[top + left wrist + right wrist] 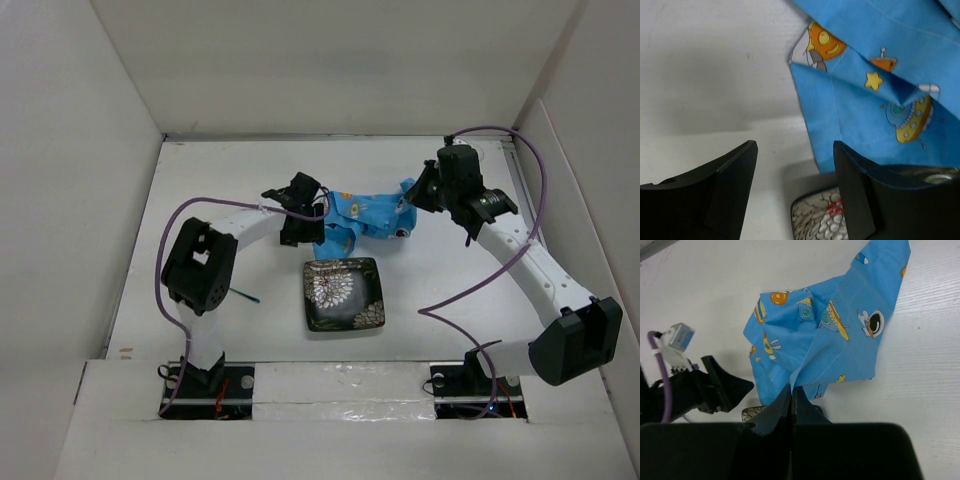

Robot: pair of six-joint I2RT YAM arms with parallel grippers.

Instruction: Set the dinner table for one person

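Observation:
A blue cartoon-print cloth [365, 215] lies crumpled on the white dinner table [230, 190], just beyond a dark square plate [343, 293] with a floral pattern. My right gripper [792, 390] is shut on a raised fold of the cloth [840, 335] at its right end [412, 200]. My left gripper [795, 170] stands open at the cloth's left edge [305, 225] with nothing between its fingers. In the left wrist view the cloth [880, 75] hangs beside the right finger [855, 185], and a corner of the plate [815, 220] shows below.
A thin green stick [243, 295] lies on the table left of the plate. White upright panels [80, 200] wall the table at the left, right and back. The left gripper [715, 385] also shows in the right wrist view.

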